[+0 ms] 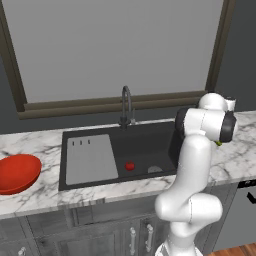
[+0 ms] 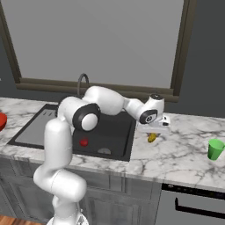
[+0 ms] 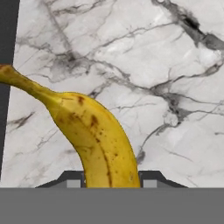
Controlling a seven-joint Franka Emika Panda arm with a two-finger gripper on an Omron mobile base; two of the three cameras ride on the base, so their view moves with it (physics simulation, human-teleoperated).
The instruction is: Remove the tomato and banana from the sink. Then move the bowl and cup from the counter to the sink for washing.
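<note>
Pretty clearly a home kitchen, rendered rather than real. There's a white marble bench (image 1: 35, 197) with grey veins sitting on grey cabinet fronts (image 1: 100, 235) with metal handles, and a black sink (image 1: 145, 145) set into it with a ribbed grey drainboard (image 1: 90, 159) and a dark curved faucet (image 1: 126, 105). A big window (image 1: 115, 47) with a dark frame sits right behind the sink. Kitchen stuff lying around too: a red bowl (image 1: 17, 172), a green cup (image 2: 215, 149), a tomato (image 1: 130, 166) in the basin.

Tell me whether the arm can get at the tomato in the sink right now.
Probably not yet: the gripper holds the banana over the counter. The tomato itself lies uncovered in the sink, so once freed, likely yes.
</note>
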